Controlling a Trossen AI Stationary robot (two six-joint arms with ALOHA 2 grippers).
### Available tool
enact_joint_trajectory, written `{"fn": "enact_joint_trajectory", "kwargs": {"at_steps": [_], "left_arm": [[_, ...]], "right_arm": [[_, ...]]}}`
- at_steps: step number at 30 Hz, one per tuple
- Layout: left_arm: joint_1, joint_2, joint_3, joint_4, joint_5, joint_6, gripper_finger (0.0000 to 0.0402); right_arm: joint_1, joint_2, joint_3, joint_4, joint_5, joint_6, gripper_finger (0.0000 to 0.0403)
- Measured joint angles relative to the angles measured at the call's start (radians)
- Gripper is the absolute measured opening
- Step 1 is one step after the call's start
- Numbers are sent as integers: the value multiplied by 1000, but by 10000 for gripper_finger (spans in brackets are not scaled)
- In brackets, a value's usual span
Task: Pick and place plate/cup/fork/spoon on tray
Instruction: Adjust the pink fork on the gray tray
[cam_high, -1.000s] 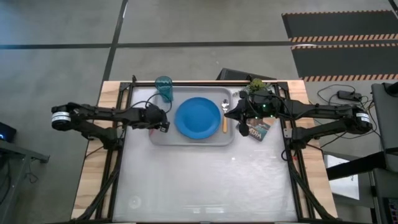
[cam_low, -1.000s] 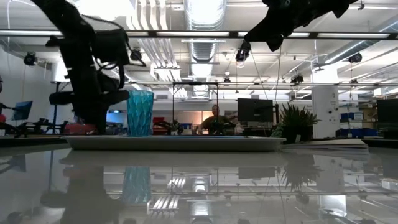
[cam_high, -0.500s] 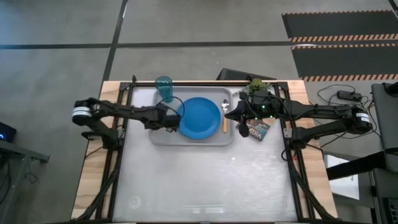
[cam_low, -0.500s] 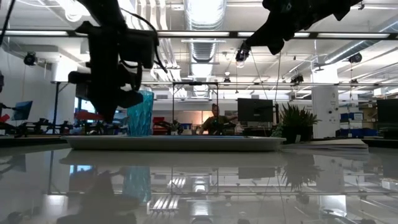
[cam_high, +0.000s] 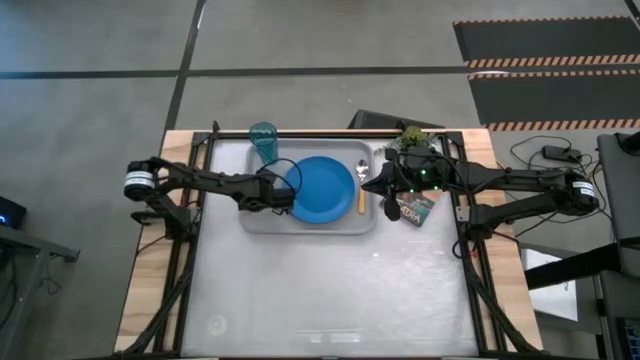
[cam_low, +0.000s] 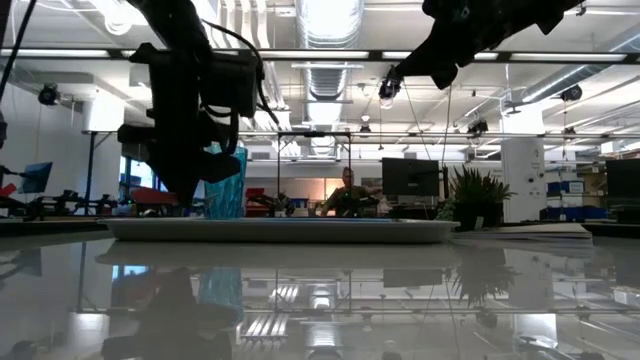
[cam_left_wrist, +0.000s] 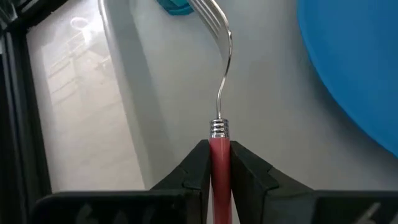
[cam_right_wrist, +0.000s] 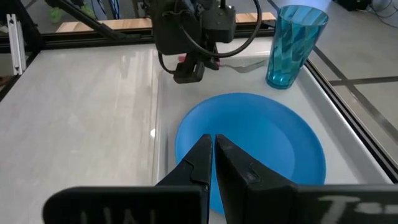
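Left claw (cam_high: 283, 196): squeezed tight on the pink-red handle of the fork (cam_left_wrist: 219, 74) — it hangs over the left part of the tray (cam_high: 262, 222), just beside the plate's left edge.
Fork's long way: straight out from the claw, toward the cup (cam_high: 264, 141) near the far edge of the desk (cam_high: 330, 290).
Plate (cam_high: 320, 189): on the middle of the tray.
Spoon (cam_high: 362, 186): on the tray, just right of the plate.
Right claw (cam_right_wrist: 213, 149): pinched together, holding nothing — waiting over the tray's right end.
Hard to see: the tine tips are cut off; how high the fork is above the tray I cannot tell.

Blue plate (cam_high: 322, 189) on tray (cam_high: 262, 219), fork (cam_left_wrist: 219, 74) raised
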Motion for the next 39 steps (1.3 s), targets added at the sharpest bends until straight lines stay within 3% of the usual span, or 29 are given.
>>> {"fn": "enact_joint_trajectory", "kwargs": {"at_steps": [15, 27, 31, 39], "left_arm": [[1, 0, -63, 131, 70, 27, 39], [1, -1, -97, 186, 99, 33, 142], [-2, -46, -88, 187, 109, 83, 160], [-3, -201, -95, 185, 70, 215, 157]], "right_arm": [[0, 0, -1, 0, 0, 1, 9], [0, 0, -1, -1, 0, 16, 9], [0, 0, -1, -8, 0, 19, 9], [0, 0, -1, -11, 0, 35, 9]]}}
